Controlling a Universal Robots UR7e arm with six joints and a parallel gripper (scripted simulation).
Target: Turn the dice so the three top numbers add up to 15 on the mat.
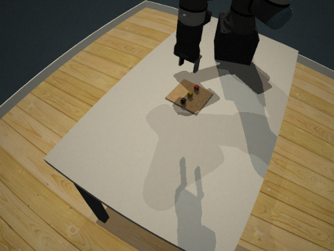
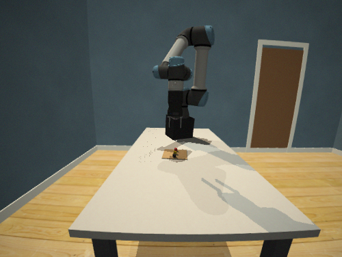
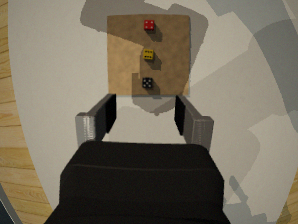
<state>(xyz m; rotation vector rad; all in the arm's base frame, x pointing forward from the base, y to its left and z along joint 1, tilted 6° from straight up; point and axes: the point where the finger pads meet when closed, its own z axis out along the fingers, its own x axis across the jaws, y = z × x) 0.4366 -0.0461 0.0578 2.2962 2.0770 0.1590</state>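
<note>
My gripper hangs pointing down, its two fingers spread wide and parallel, nothing between them. My arm rises from its base at the far end, bends over high up, and drops to my wrist.

Three dice, one mat, one table, one door.

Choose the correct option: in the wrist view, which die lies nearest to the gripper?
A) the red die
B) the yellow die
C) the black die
C: the black die sits at the end of the row on the side of the gripper.
</note>
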